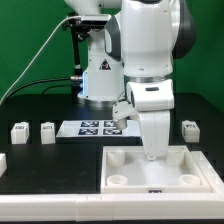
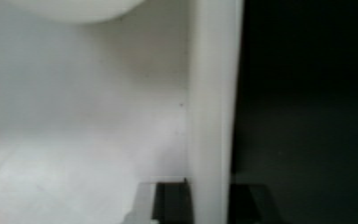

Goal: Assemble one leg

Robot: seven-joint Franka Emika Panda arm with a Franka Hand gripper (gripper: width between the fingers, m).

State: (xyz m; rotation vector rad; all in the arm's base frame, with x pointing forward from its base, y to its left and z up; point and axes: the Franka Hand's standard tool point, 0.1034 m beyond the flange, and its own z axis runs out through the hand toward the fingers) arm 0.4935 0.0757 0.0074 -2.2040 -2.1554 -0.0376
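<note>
The large white tray (image 1: 118,160) lies at the front of the table. My gripper (image 1: 154,150) reaches straight down onto its far rim. In the wrist view the rim (image 2: 213,100) runs as a white strip between my two dark fingers (image 2: 169,204), which sit against it on both sides, so my gripper (image 2: 210,206) is shut on the rim. Three small white legs with tags lie on the table: two at the exterior view's left (image 1: 18,131) (image 1: 47,130) and one at its right (image 1: 188,128). None is held.
The marker board (image 1: 92,127) lies behind the tray, near the robot's base (image 1: 100,85). The tray has round corner sockets (image 1: 117,181); one shows in the wrist view (image 2: 87,8). The black table (image 1: 40,155) borders a white front edge.
</note>
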